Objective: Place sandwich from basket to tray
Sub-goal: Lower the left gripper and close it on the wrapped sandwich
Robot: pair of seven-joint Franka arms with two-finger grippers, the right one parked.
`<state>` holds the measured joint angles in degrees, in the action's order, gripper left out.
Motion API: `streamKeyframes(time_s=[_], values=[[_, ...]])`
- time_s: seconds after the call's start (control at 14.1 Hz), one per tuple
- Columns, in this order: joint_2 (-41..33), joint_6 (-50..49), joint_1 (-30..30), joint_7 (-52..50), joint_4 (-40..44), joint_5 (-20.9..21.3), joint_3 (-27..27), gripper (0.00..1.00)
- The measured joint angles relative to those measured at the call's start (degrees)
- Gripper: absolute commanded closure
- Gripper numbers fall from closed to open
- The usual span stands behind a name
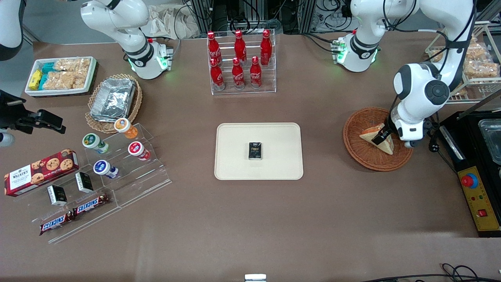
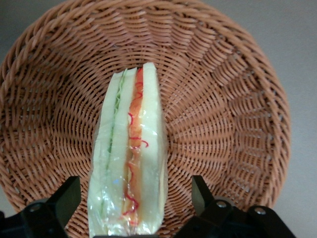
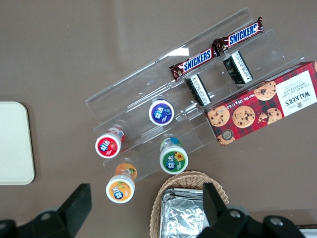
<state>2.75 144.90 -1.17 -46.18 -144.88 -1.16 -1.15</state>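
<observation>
Brown tabletop (image 1: 250,219) is seen beneath the basket (image 1: 362,150), which lies toward the working arm's end. Inside it the sandwich (image 2: 130,163) is stood on edge, its red-orange and green filling shown along the cut side. The gripper (image 2: 132,198) is above the basket with its fingers (image 2: 67,198) spread apart, one on each side of the sandwich, with gaps visible. The tray (image 1: 235,156) is located mid-table, well apart, with a small dark packet (image 1: 255,150) on it.
</observation>
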Motion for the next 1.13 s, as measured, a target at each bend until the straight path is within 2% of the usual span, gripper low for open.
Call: streamKeyframes(time_s=[0.07,0.14,0.21,0.28,0.35,0.92,1.13], values=[[0.5,0.7,0.0,0.0,-0.3,0.0,0.0,0.01],[1.0,1.4,0.0,0.0,-0.4,-0.1,0.0,0.21],[1.6,1.9,0.0,0.0,-0.4,-0.1,-0.1,0.55],[2.0,2.2,0.0,0.0,-0.4,-0.1,-0.1,0.97],[2.3,2.4,0.0,0.0,-0.4,-0.2,-0.1,1.00],[0.8,2.2,0.0,-0.2,0.5,-0.2,-0.6,1.00],[-2.6,-4.9,0.0,0.2,3.9,-0.1,-0.5,1.00]])
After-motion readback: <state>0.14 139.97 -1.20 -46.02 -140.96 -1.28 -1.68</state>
